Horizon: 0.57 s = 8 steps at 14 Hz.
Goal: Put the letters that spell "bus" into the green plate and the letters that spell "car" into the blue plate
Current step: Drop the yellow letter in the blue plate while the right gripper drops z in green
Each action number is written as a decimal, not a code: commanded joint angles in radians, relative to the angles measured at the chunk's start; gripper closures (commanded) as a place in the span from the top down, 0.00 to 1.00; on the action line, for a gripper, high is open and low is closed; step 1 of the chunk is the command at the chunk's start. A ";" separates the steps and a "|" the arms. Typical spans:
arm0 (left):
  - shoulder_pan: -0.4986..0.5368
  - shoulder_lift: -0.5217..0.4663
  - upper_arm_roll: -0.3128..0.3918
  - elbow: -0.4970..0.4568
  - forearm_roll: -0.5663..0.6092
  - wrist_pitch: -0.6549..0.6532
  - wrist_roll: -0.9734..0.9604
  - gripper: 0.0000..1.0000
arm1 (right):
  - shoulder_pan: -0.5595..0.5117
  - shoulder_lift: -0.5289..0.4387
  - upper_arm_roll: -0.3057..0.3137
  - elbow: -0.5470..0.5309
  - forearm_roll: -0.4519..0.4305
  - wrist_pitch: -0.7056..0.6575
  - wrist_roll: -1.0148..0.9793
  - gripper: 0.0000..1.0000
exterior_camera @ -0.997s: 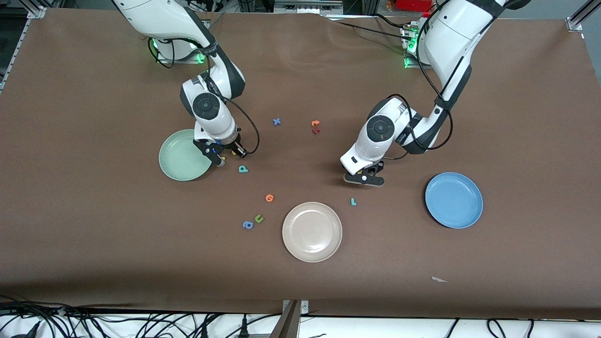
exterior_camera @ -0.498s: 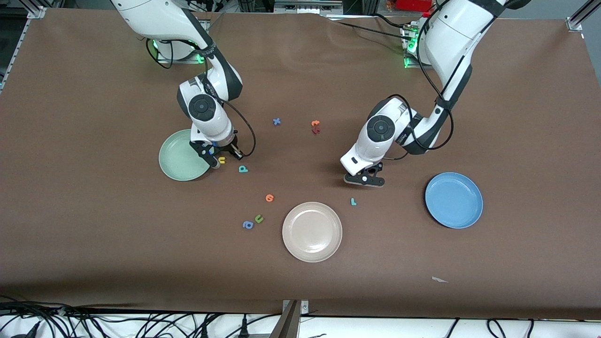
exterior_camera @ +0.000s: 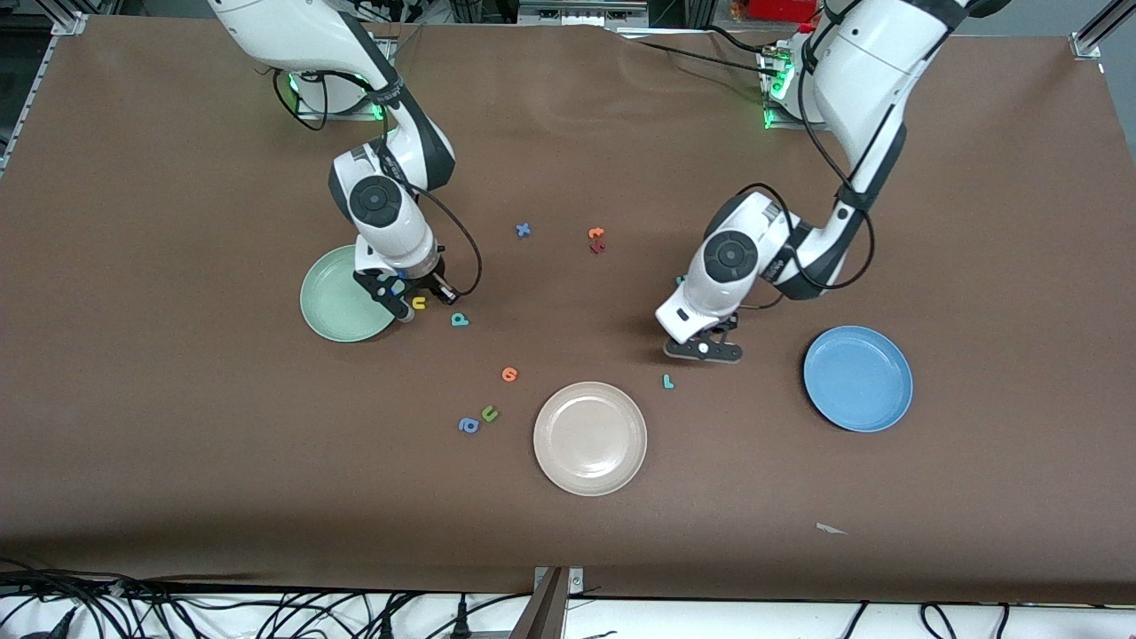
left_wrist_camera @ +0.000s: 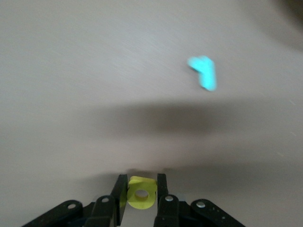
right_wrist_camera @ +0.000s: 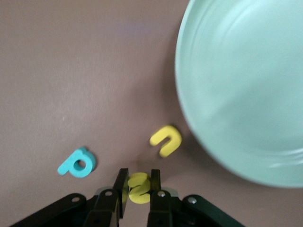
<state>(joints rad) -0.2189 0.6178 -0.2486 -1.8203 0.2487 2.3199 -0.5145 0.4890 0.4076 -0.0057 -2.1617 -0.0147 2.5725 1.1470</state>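
Item: foam letters, small, two sets. Yellow "s": pinched between the closed fingers of the right gripper, low over the table just beside the green plate, in the middle band of the front frame toward the right arm's end. Yellow "u": flat on the table, close to that plate's rim. Teal "p": flat on the table near the "u", slightly lower in the frame. Yellow "a": clamped across its width by the left gripper, over bare table in the middle of the frame, well apart from the blue plate. Teal "r": on the table just below that gripper in the frame. Neither plate held a letter. Handling, as judged: very light, soft and compressible, not fragile. The letters were thin, so best gripped edge to edge across a stroke. They were likely to twist or cling to a pad on release.
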 commanded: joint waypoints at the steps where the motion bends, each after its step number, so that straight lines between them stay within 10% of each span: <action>1: 0.082 -0.019 -0.006 0.085 0.038 -0.146 0.123 0.12 | 0.003 -0.099 -0.088 -0.015 -0.014 -0.141 -0.172 0.09; 6: 0.249 -0.030 -0.003 0.130 0.041 -0.228 0.439 0.12 | 0.002 -0.089 -0.177 -0.058 -0.014 -0.173 -0.355 0.22; 7: 0.274 -0.026 -0.001 0.130 0.044 -0.228 0.489 0.12 | 0.002 -0.082 -0.178 -0.069 -0.014 -0.173 -0.352 0.71; 8: 0.286 -0.020 0.002 0.133 0.063 -0.228 0.523 0.14 | 0.002 -0.081 -0.178 -0.064 -0.014 -0.173 -0.346 1.00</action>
<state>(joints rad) 0.0428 0.5945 -0.2407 -1.6953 0.2608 2.1137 -0.0669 0.4855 0.3297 -0.1836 -2.2106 -0.0150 2.3967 0.8053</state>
